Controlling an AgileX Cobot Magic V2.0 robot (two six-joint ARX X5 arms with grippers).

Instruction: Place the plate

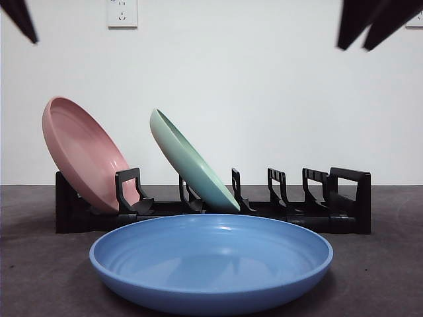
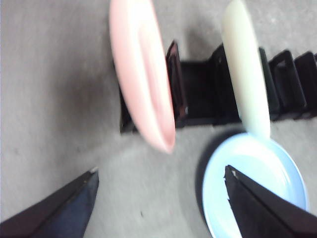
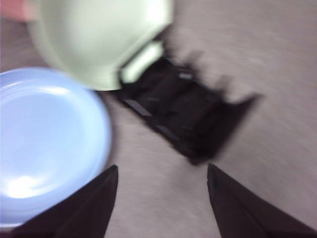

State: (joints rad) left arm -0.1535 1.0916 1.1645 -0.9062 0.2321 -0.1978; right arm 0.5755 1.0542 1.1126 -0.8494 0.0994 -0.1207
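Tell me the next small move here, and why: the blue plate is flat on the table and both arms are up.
Probably lower the right pincer toward the blue plate's rim. The plate lies flat in front of the black rack, ungripped. The pink plate and green plate already lean in slots; the free slots are at the rack's other end. Both pincers are open, the left pincer too.

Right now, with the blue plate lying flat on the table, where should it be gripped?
Probably on the raised rim of the blue plate, one jaw inside and one outside, coming from above on the side away from the black rack, since it lies flat.
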